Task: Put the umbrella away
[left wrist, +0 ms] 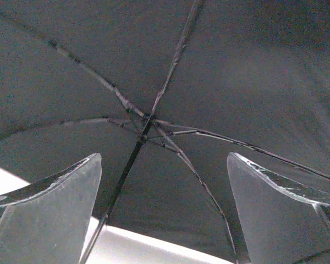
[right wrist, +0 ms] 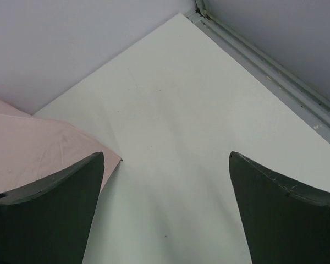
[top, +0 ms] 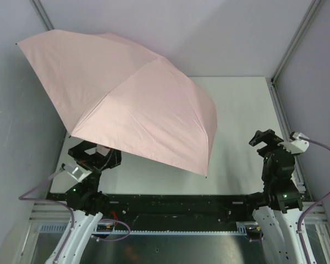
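When locating the umbrella [top: 126, 104], look to the left and rear of the table [top: 236, 121]: found fully opened, pink canopy [right wrist: 33, 143] uppermost and tilted, overhanging the wrist of the left arm [top: 88, 165].

Note left jaws spread wide, pointing up into the underside of the canopy, pinching nothing. Note right jaws likewise spread wide and empty, aimed at bare table, with only the canopy's edge at their left.

In the left wrist view, trace the black shaft [left wrist: 124, 176] from the rib hub [left wrist: 146, 124] down and leftward, between the two clear fingers [left wrist: 49, 209], nearer the left one, apparently touching neither. Treat that shaft as the long axis: seen obliquely, receding upward from the left jaws toward the hub.

Judge the left arm the nearer by far; rate the right arm [top: 275, 159] as well apart from the shaft, near only the canopy rim. Expect folding to call first for a hold on the shaft.

Cannot see handle or wrist strap. Cannot find any brand, label or legible writing.
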Motion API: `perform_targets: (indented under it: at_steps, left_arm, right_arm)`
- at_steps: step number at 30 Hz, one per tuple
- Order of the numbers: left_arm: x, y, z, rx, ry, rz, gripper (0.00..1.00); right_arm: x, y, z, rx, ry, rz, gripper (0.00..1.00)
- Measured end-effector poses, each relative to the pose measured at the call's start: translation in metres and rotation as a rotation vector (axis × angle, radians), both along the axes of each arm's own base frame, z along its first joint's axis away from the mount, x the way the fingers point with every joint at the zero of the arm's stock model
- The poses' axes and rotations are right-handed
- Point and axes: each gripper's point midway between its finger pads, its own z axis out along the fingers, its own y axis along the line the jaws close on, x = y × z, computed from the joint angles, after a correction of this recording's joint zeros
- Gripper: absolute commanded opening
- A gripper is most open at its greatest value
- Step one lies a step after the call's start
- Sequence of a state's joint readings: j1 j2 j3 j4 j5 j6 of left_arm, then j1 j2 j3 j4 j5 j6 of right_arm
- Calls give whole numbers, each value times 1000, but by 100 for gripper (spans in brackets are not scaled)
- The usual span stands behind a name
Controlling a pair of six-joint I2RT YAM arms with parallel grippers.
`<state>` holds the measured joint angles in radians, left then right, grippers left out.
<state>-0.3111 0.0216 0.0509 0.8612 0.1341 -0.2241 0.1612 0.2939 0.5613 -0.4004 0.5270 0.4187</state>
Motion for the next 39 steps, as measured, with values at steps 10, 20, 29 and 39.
perform_targets:
  at_steps: [10,20,29,39]
  left_arm:
    - [66,24,-13,-265,449,61,99]
    - [96,32,-31,-286,786,170,99]
    - [152,2,-44,-66,943,80,99]
    - [231,-49,-76,240,1102,-120,95]
  right_arm:
    - [7,16,2,52,164,61,99]
    - [-12,63,11,125,139,339,99]
    - [-7,104,16,167,147,560,99]
    - [-19,133,28,191,126,743,99]
